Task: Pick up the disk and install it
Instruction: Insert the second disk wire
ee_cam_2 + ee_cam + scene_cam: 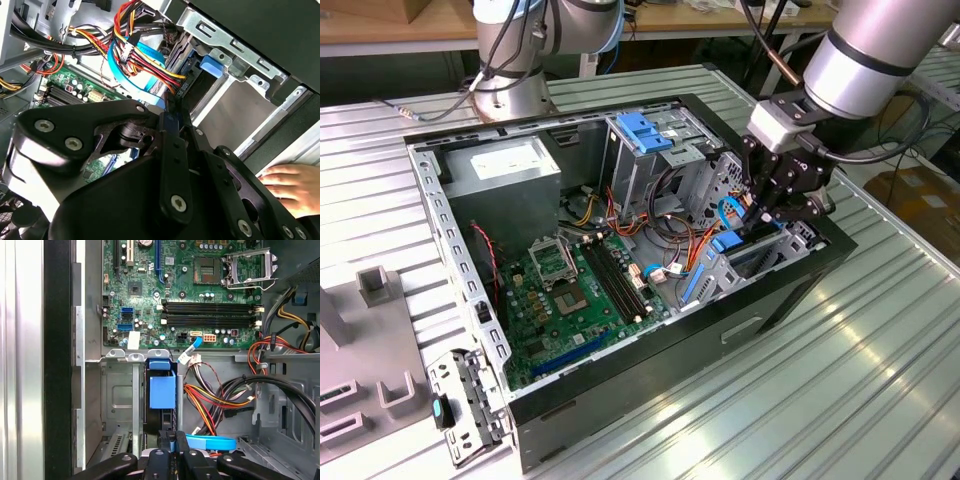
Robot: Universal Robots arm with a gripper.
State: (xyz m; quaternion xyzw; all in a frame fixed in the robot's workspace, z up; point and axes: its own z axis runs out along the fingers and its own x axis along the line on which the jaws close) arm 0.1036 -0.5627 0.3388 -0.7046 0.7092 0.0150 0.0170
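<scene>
Holding: we see the gripper (757, 226) down inside the open computer case (790, 290), at the drive bay (760, 255) on the exterior view's right, with its black fingers (168, 447) drawn close together on a thin blue edge.
Jaws: nearly shut, pinched on the upper edge of the disk (162, 390), as we read it in both wrist views.
Disk: we find it standing on edge in the metal bay slot, blue rail end facing up, mostly sunk between the bay walls; in the second wrist view only a sliver of blue (169, 121) shows between the fingers.
Bay: it sits just beside the case's black side wall, below the motherboard (190, 290) as the first wrist view shows it.
Cables: a bundle of red, yellow and black wires (142, 47) and a flat blue cable (137, 67) lie near the slot, just beside the gripper.
Latch: a blue plastic latch (642, 132) sits atop the upper drive cage, well apart from the gripper.
Hand: a person's hand (290, 182) rests at the case's outer edge in the second wrist view.
Table: the case lies on a ribbed metal table (880, 380).
</scene>
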